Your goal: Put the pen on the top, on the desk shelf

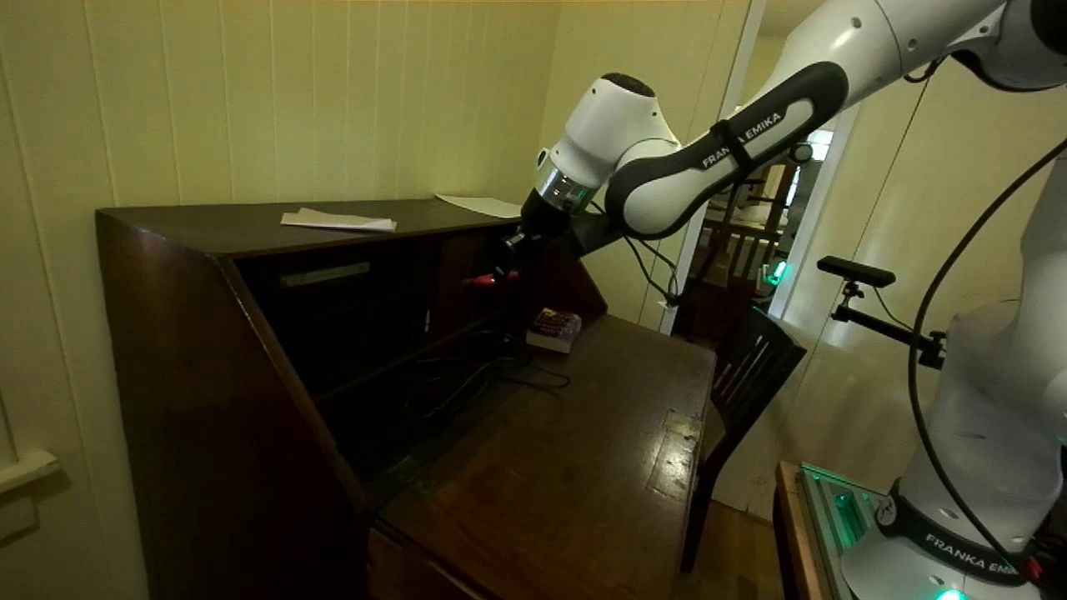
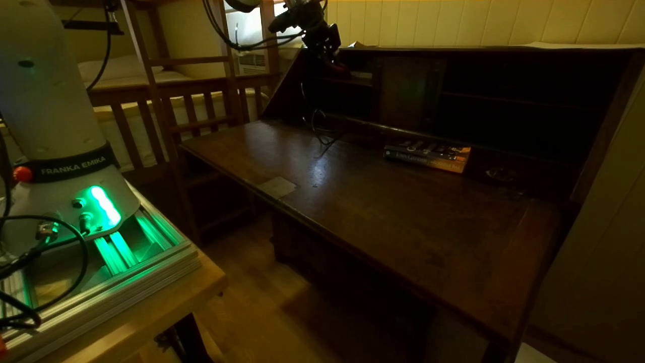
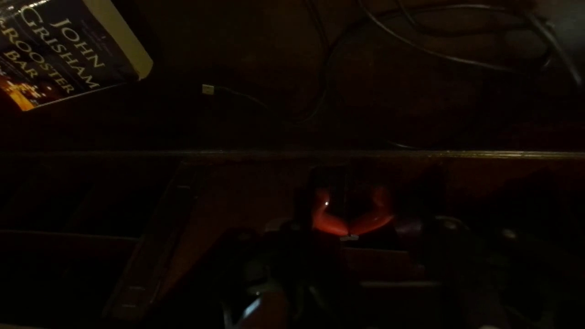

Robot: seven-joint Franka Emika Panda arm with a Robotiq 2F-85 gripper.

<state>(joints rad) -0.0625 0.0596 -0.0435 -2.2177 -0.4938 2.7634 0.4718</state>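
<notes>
My gripper (image 3: 347, 201) is very dark in the wrist view. Its two fingers stand apart, held open by a red thing between them. A small pale spot shows where the red parts meet; I cannot tell whether it is a pen. No pen can be made out in any view. In an exterior view the gripper (image 1: 492, 279) hangs in front of the desk's inner compartments, below the front edge of the top (image 1: 225, 233). The desk shelf (image 2: 514, 101) is a thin board in the shadowy compartments. The gripper also shows in an exterior view (image 2: 335, 63), apart from the shelf.
White papers (image 1: 338, 220) and a sheet (image 1: 479, 206) lie on the top. A paperback book (image 2: 428, 155) and loose black cables (image 1: 492, 375) lie by the writing leaf (image 1: 567, 467). A pale flat item (image 1: 325, 273) sits in a compartment. A chair (image 1: 750, 375) stands at the desk.
</notes>
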